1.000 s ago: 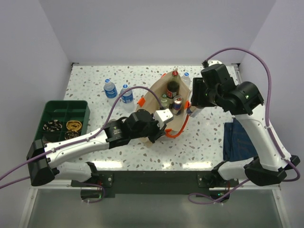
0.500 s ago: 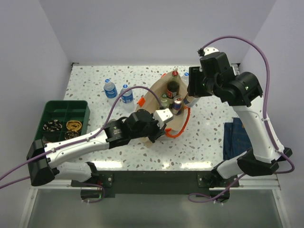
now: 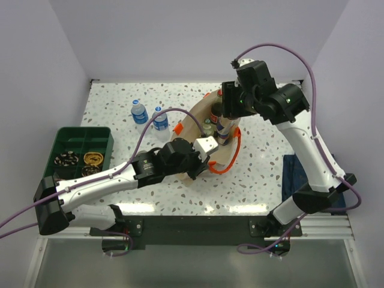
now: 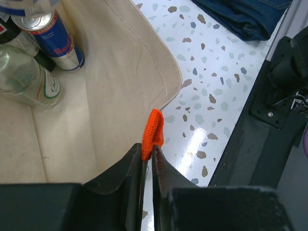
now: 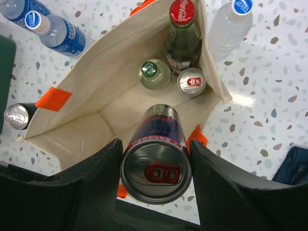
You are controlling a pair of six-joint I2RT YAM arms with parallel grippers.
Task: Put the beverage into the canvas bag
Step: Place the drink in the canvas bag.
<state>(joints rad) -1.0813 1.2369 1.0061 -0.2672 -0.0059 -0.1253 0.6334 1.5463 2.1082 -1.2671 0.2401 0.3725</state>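
Observation:
The beige canvas bag (image 3: 193,129) stands open mid-table, with orange straps; it also shows in the right wrist view (image 5: 103,113) and the left wrist view (image 4: 106,96). My right gripper (image 5: 155,166) is shut on a blue energy-drink can (image 5: 156,154), held upright over the bag's open mouth (image 3: 223,127). Inside the bag stand a cola bottle (image 5: 183,41), a small clear bottle (image 5: 155,74) and another can (image 5: 191,83). My left gripper (image 4: 147,156) is shut on the bag's orange strap handle (image 4: 153,129) at the near rim (image 3: 207,157).
Two blue-label water bottles (image 3: 139,112) (image 3: 159,119) stand left of the bag. A clear bottle (image 5: 226,26) stands by its far right side, and a can (image 5: 18,116) by its left. A green compartment tray (image 3: 84,150) sits far left, folded blue cloth (image 3: 297,174) on the right.
My right arm has swung left with the can, from beside the bag's right side to over its open mouth. The left arm and the bag have not moved.

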